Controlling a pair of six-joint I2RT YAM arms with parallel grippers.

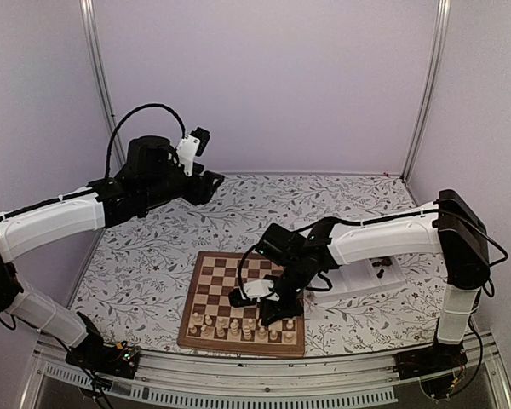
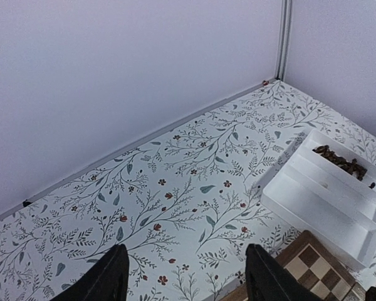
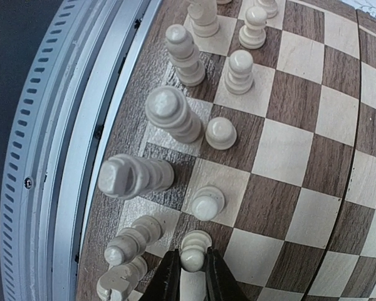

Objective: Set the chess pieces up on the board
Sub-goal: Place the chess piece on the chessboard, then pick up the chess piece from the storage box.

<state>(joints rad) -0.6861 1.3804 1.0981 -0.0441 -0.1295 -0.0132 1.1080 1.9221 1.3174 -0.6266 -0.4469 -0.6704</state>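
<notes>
Your right gripper sits at the bottom edge of its wrist view, its two black fingers close on either side of a pale pawn. The jaws are nearly together, with only the pawn's width between them. From this angle you cannot tell whether they pinch it or merely flank it. The pawn stands upright on the board, at the lower end of a line of pale pawns that runs up the frame. Left of that line, along the board's brown border, you see the taller pale pieces, and left of those the grey metal rail.

In the overhead view, the same gripper hangs over the lower right part of the board, where the pale pieces stand in the two rows nearest the bottom of the frame.

Your left gripper is in the upper left of the overhead view, well apart from the board. Its fingers stand wide apart with nothing between them, above the flowered tablecloth. At the right of its wrist view sits the white tray, with dark brown pieces heaped in the compartment toward the upper right. A corner of the board shows at the lower right.
</notes>
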